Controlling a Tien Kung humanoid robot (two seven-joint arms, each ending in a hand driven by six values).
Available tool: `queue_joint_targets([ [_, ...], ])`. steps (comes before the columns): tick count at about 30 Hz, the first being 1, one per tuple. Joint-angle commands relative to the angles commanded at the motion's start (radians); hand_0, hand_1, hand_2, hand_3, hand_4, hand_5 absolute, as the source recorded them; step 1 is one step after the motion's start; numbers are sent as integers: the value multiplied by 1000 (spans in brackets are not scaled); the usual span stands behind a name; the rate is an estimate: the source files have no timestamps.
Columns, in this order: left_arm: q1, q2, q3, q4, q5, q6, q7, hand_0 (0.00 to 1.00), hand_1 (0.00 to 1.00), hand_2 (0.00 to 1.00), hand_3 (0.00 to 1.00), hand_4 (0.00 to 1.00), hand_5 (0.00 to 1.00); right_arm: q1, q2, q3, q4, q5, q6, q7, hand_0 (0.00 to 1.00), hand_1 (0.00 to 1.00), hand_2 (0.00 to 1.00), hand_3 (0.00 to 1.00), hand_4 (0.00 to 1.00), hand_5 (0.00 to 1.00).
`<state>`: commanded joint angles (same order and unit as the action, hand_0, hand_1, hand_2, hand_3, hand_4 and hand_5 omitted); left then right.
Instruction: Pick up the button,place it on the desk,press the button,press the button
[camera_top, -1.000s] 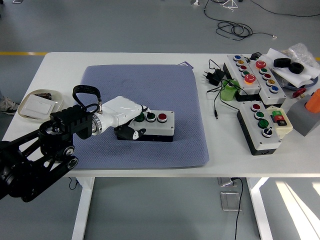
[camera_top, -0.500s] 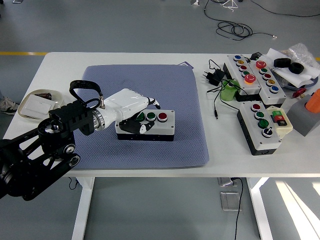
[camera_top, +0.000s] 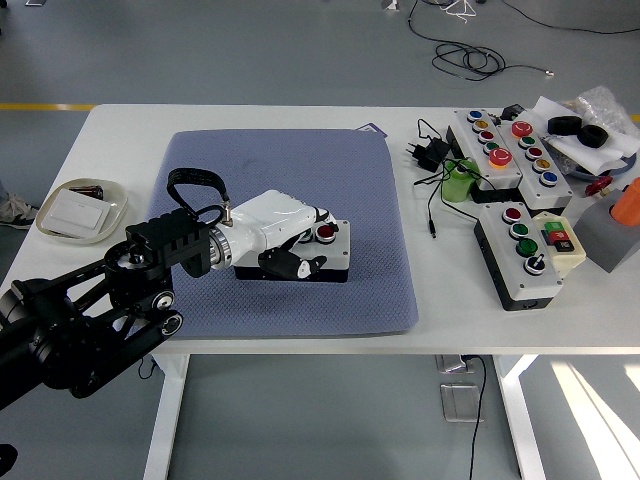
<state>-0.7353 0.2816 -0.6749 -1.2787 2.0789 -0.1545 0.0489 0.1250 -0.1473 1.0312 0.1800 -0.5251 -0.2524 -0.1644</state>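
Floor: I see smooth grey flooring (camera_top: 250, 50) all around, with a yellow line (camera_top: 45, 106) at the far left.
Cables: black leads (camera_top: 465, 55) loop on the floor beyond the far edge, top right.
Table: white top (camera_top: 130, 130) on white legs (camera_top: 165, 420); I see a second leg (camera_top: 525, 415) on the right.
Light: a bright sunlit patch (camera_top: 590, 400) falls on the floor at lower right.
Under the table: a small clear box (camera_top: 460, 400) sits on the floor by the right leg.
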Motion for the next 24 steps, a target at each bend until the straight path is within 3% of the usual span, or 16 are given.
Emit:
queue_joint_targets([
  [8,4,3,-3,24,2,-8,5,2,45,131,756,583,449,0,-1,-3,0,5,1,3,787,797,817,751,412,479],
  [19,13,18,12,35,19,-64,23,2,37,123,753,589,464,2,0,-5,0,8,1,3,787,797,817,751,412,479],
  [24,16,19,0,22,12,-38,15,2,37,124,756,592,458,2,1,-7,0,8,0,3,787,797,817,751,412,479],
])
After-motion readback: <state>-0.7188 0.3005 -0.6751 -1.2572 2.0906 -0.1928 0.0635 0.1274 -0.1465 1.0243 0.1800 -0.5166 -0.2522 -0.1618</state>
